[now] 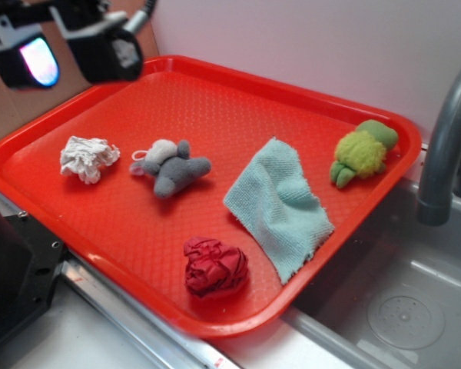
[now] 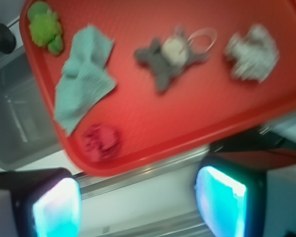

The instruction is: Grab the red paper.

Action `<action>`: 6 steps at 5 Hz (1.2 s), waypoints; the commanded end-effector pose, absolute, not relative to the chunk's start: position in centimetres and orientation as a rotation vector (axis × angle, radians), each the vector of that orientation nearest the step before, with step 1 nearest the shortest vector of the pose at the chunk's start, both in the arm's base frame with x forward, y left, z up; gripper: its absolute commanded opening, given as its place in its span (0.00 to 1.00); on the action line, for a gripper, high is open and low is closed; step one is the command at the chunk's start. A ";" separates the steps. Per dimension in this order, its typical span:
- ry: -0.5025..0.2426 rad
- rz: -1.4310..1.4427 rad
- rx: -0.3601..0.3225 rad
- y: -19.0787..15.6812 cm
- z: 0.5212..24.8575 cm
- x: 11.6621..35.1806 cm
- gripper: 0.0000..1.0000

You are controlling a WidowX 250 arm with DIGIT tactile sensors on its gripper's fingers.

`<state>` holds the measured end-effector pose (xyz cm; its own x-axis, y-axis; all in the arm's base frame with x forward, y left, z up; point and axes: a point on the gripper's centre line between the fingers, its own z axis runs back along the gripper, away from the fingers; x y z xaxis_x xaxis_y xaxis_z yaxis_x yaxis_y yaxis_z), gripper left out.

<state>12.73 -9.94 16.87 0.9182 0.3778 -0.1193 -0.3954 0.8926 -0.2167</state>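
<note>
Exterior view: gripper (image 1: 75,54) hangs in upper left of frame, above the tray's (image 1: 215,100) far-left corner. Fingers spread apart, nothing between them. Wrist view agrees: two pads (image 2: 56,207) at bottom edge, wide gap, empty.

Red paper (image 1: 215,267) sits on the tray at lower centre of exterior frame, close to the near rim. Roundish wad, creased, no clear long axis, so finger heading likely matters little.

Key relation: paper lies well apart from the gripper, diagonally down and right across the tray. In wrist view the paper (image 2: 101,142) shows lower left, blurred, above the left pad.

Between them: white wad (image 1: 88,157) and grey toy (image 1: 173,167), left and centre. Cloth (image 1: 280,204) just right of the paper, near but apparently not touching. Green toy (image 1: 361,152) far right.

Judgement: approach already under way; needs a long traverse, then descent.
</note>
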 end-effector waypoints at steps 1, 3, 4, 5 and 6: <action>0.061 0.412 -0.257 -10.3 17.4 12.9 1.00; 0.033 0.312 -0.187 -12.2 14.3 13.9 1.00; -0.038 0.243 -0.224 -13.8 10.6 14.1 1.00; 0.000 0.220 -0.219 -15.1 7.6 14.6 1.00; -0.007 0.199 -0.131 -15.9 5.4 15.1 1.00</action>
